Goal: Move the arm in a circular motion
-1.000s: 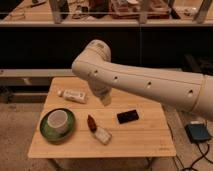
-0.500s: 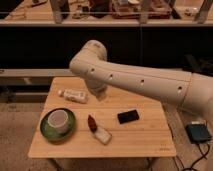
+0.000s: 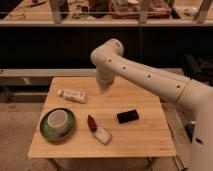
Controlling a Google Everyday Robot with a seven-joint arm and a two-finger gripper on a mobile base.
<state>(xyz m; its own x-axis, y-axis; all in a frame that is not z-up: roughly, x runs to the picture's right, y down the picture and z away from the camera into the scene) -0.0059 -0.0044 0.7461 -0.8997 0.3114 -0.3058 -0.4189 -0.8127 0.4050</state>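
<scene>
The arm (image 3: 150,77) is large, glossy and cream-white, with thick tubular segments and small dark screw holes. It reaches in from the right edge across the wooden table (image 3: 145,142) to a rounded joint (image 3: 107,54) above the table's far side. From there a short segment hangs down to the stubby tip, the gripper (image 3: 103,89), which hovers well above the far middle of the table. It touches none of the objects. Nothing is seen held in it.
On the table lie a white tube (image 3: 73,95) at the far left, a green plate (image 3: 46,131) with a white cup (image 3: 57,120) at the front left, a red-and-white item (image 3: 98,129) in the middle and a black block (image 3: 128,116). Dark shelving stands behind.
The arm's rounded joint first drifted slightly left, then swung right. The hanging tip has sunk a little and moved right, away from the white tube. The table objects have not moved.
</scene>
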